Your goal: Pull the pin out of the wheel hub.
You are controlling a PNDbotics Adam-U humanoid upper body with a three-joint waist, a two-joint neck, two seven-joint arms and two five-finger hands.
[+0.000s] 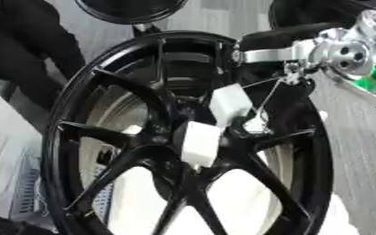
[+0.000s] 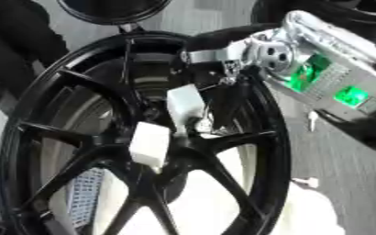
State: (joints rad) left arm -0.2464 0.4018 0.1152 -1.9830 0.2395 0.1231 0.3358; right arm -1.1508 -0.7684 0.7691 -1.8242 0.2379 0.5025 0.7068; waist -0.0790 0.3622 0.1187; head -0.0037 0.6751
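Right hand [image 1: 223,108] at wheel hub [image 1: 193,151], grip state unclear; pin unseen, axis indeterminable.

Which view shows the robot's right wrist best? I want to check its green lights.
The right eye view: the right wrist shows almost whole, both green lights visible, above the black wheel. The left eye view crops it at the frame's edge, showing one green patch.

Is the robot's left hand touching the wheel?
No, only the right hand reaches in from the right to the black wheel's hub; no left hand shows.
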